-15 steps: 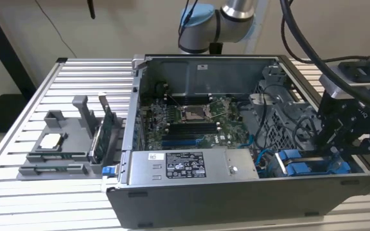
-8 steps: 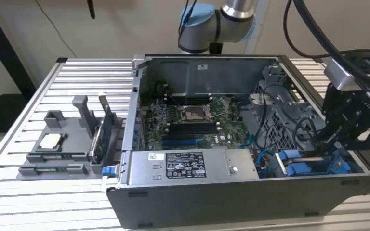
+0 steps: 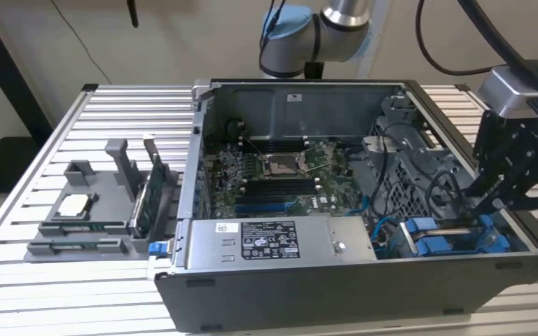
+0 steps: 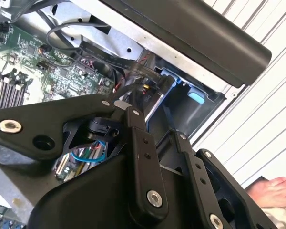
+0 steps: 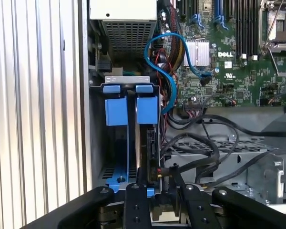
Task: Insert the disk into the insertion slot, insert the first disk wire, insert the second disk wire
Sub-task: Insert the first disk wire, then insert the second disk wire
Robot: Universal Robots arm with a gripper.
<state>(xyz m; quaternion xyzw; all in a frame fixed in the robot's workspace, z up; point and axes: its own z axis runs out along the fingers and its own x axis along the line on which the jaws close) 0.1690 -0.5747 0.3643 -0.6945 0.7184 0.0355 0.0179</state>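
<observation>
The disk (image 5: 151, 143) sits edge-on in the slot (image 5: 96, 95), inside the case (image 3: 344, 287) on the tabletop (image 3: 26, 280). The gripper (image 5: 157, 187) hangs at the disk's end, fingers (image 5: 136, 202) narrow, holding nothing, a black wire's plug loose by their tips.

The table top (image 3: 110, 112) is ribbed aluminium, its slats running across the exterior view. Two things stand directly on it. An open tower computer case (image 3: 344, 297) lies on its side toward three o'clock of the top, taking up most of that half. At nine o'clock from the case, just beside its wall, sits a grey plastic parts holder (image 3: 50, 248). In the first wrist view the bare slats (image 5: 33, 105) run along the case's outer wall
</observation>
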